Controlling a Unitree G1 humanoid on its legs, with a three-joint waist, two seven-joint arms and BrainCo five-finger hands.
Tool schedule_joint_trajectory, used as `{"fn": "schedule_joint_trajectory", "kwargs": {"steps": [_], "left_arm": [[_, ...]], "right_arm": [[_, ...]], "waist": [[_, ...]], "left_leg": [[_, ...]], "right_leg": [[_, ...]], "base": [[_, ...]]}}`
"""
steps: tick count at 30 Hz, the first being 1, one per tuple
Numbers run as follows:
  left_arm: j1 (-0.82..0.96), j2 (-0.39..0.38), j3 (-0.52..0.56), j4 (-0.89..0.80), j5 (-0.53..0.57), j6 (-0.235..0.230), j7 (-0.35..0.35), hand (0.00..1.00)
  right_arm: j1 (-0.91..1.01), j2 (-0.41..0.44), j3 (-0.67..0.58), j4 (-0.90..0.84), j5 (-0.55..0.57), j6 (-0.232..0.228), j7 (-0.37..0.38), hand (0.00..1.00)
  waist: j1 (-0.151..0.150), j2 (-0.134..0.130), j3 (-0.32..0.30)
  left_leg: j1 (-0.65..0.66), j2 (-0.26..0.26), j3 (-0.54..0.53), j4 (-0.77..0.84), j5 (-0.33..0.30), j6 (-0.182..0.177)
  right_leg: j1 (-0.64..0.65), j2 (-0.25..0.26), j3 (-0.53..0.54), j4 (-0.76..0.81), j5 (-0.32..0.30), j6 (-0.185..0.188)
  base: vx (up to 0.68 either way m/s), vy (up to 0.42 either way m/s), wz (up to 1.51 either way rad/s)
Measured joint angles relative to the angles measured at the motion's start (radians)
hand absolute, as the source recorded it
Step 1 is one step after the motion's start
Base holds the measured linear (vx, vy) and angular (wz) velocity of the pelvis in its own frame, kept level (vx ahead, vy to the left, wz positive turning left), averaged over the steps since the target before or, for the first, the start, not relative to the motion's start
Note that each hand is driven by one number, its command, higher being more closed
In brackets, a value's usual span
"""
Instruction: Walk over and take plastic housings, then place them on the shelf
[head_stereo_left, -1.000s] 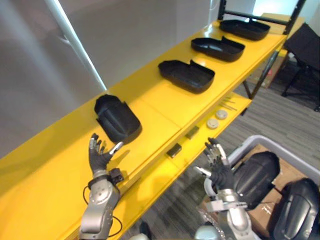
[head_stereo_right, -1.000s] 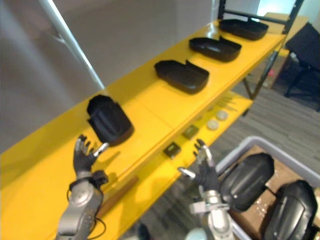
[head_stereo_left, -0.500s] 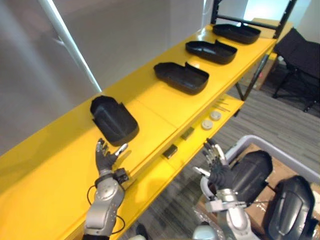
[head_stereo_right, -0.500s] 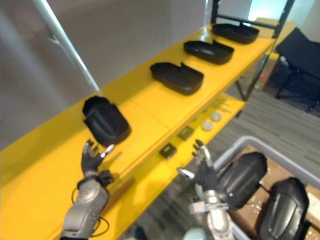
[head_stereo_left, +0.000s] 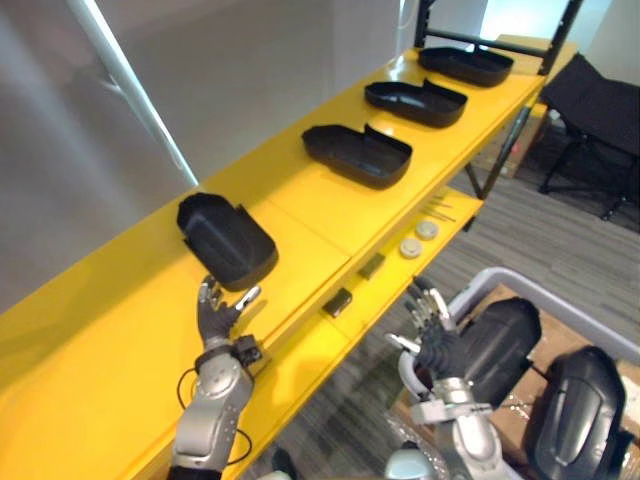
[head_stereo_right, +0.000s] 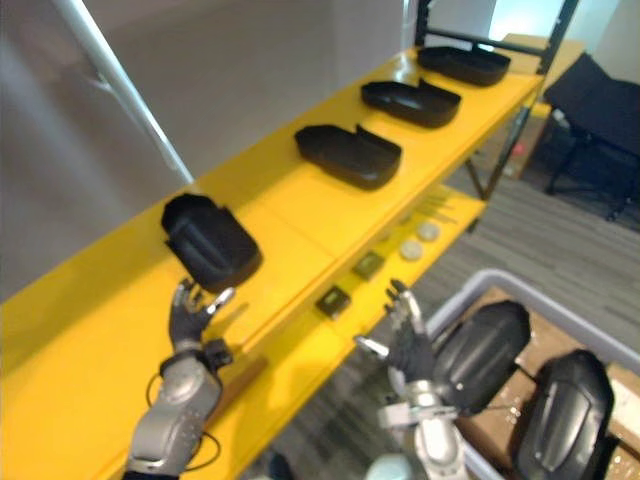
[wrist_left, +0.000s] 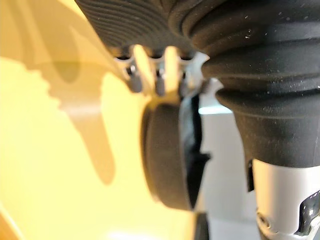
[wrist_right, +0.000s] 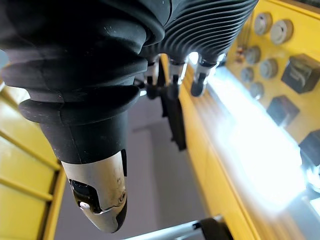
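Several black plastic housings lie along the yellow shelf's top board (head_stereo_left: 300, 215): the nearest housing (head_stereo_left: 227, 240), then one (head_stereo_left: 357, 155), one (head_stereo_left: 415, 102) and the far one (head_stereo_left: 465, 65). My left hand (head_stereo_left: 216, 312) hovers open over the board just in front of the nearest housing, not touching it; that housing (wrist_left: 172, 155) appears past its fingers in the left wrist view. My right hand (head_stereo_left: 432, 335) is open and empty beside the lower board, close to a black housing (head_stereo_left: 500, 335) in the grey bin. Another housing (head_stereo_left: 575, 410) sits further right in the bin.
The grey bin's rim (head_stereo_left: 500, 280) stands on the floor at the lower right. Small parts lie on the lower shelf board: two dark blocks (head_stereo_left: 337, 302) and round white discs (head_stereo_left: 410, 248). A black chair (head_stereo_left: 600, 110) stands at the far right. A grey wall backs the shelf.
The camera has shifted, so the shelf sits a little lower and to the left. My left hand has moved closer to the nearest housing. The right hand has hardly moved.
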Motion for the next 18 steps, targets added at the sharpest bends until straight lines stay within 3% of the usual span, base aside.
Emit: {"fn": "schedule_joint_trajectory", "kwargs": {"steps": [10, 18], "left_arm": [[-0.013, 0.000, -0.009, 0.010, -0.002, 0.001, 0.012, 0.00], [-0.013, -0.003, 0.028, 0.011, 0.033, -0.009, 0.214, 0.00]], "right_arm": [[-0.001, 0.000, 0.000, 0.000, 0.000, 0.000, 0.015, 0.00], [-0.001, 0.000, 0.001, 0.000, -0.047, 0.000, 0.040, 0.00]], "waist": [[-0.002, 0.003, -0.003], [0.000, 0.005, -0.003]], "left_leg": [[0.001, 0.000, 0.005, 0.000, 0.000, 0.001], [0.001, 0.000, 0.002, 0.000, 0.000, 0.001]], "right_leg": [[-0.005, 0.001, 0.011, 0.001, 0.001, 0.001], [-0.002, 0.001, 0.009, 0.001, 0.001, 0.001]], "base": [[0.00, 0.000, 0.00], [0.00, 0.000, 0.00]]}}
